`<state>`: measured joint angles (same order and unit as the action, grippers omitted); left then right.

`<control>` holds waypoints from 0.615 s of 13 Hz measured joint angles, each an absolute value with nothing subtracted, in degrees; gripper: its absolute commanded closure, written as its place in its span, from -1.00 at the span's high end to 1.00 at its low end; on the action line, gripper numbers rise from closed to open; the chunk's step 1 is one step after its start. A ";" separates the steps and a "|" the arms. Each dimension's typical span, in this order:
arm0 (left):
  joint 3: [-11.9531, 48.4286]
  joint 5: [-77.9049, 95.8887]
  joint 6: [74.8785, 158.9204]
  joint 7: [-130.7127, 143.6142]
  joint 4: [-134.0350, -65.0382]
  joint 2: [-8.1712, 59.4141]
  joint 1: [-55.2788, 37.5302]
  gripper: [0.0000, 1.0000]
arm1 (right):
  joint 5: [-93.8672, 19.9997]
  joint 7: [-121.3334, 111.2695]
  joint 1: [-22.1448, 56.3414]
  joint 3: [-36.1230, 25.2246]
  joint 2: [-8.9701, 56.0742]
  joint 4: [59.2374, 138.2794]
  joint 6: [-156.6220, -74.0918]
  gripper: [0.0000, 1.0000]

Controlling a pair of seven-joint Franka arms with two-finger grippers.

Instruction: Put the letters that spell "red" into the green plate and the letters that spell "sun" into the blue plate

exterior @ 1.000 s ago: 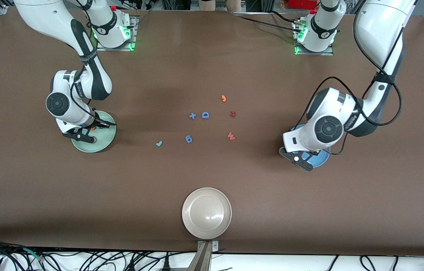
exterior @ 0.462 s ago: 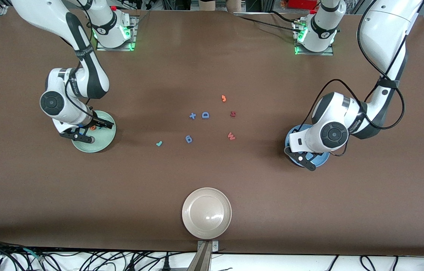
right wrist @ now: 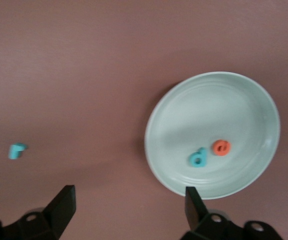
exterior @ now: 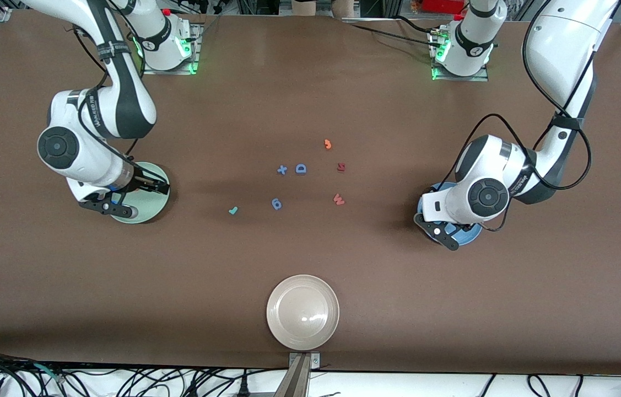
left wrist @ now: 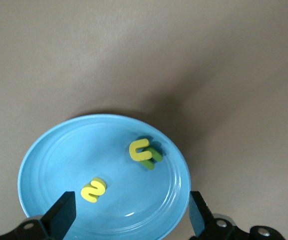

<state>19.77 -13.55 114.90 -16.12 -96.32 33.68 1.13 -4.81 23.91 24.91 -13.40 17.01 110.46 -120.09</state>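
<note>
The green plate (right wrist: 233, 100) holds a teal "d" (right wrist: 198, 157) and an orange "e" (right wrist: 221, 147). A small teal "r" (exterior: 233, 210) lies on the bare table toward the middle, also seen in the right wrist view (right wrist: 17, 150). My right gripper (right wrist: 129, 207) hangs open and empty over the plate's rim (exterior: 147, 208). The blue plate (left wrist: 49, 160) holds a yellow "s" (left wrist: 94, 190) and a yellow "u" (left wrist: 140, 150) lying on an olive-green "n" (left wrist: 152, 160). My left gripper (left wrist: 130, 220) hangs open over this plate (exterior: 467, 236), holding nothing.
Mid-table lie a blue plus (exterior: 282, 170), a blue "D" (exterior: 301, 169), a blue "6" (exterior: 276, 204), an orange "J" (exterior: 328, 144), a dark red letter (exterior: 341, 166) and a red "W" (exterior: 338, 199). A beige plate (exterior: 302, 312) sits at the table edge nearest the front camera.
Both grippers have opened over their plates. The right arm's wrist has swung toward its own end of the table. The left hand has barely shifted.
</note>
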 measured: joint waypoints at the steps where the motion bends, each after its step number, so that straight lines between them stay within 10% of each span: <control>1: 19.93 -13.55 114.98 -15.70 -95.51 33.49 0.79 1.00 | -4.82 28.45 24.98 -11.22 17.80 108.92 -120.09 0.97; 8: 21.86 -10.01 98.71 -6.18 -79.01 28.76 -0.61 1.00 | -7.29 44.20 25.44 -3.59 31.66 103.53 -132.23 0.92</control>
